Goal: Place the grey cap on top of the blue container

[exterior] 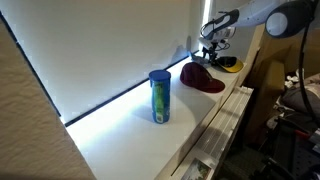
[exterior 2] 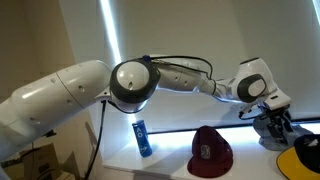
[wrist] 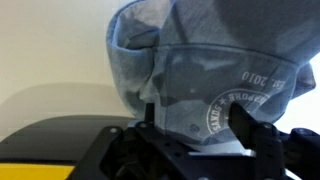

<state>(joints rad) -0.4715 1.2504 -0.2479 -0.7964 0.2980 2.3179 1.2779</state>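
**Pincer astride the grey cap, container well off past the red one**

In the wrist view the pincer (wrist: 195,120) reaches down over the grey cap (wrist: 200,60); its two dark fingers (wrist: 243,122) stand one on each side of a bulge of the soft crown, with the printed cloth filling the gap between them; the jaws look fairly wide, but whether they already press the fabric or merely flank it I cannot tell. Straddling the crown rather than the brim makes sense, I judge, because the crown bunches into a fold a narrow pincer can pinch, while the flat brim would slip.

A yellow-and-black object (wrist: 40,150) lies just beside the pincer, close under it on one side; the approach seems to come from above so that only the grey cloth is caught.

In an exterior view the blue container (exterior: 159,97) stands upright on the white surface (exterior: 130,140), well apart from the pincer (exterior: 212,52); the dark red cap (exterior: 201,77) lies between the pincer and the container, nearer the pincer. That spacing suggests the carry will need height: a lift clear of the red cap, then a descent over the container's lid; the cap, being wider than the lid, should be centred crown-over-lid or it may slide off; the task looks to be at its pickup step.
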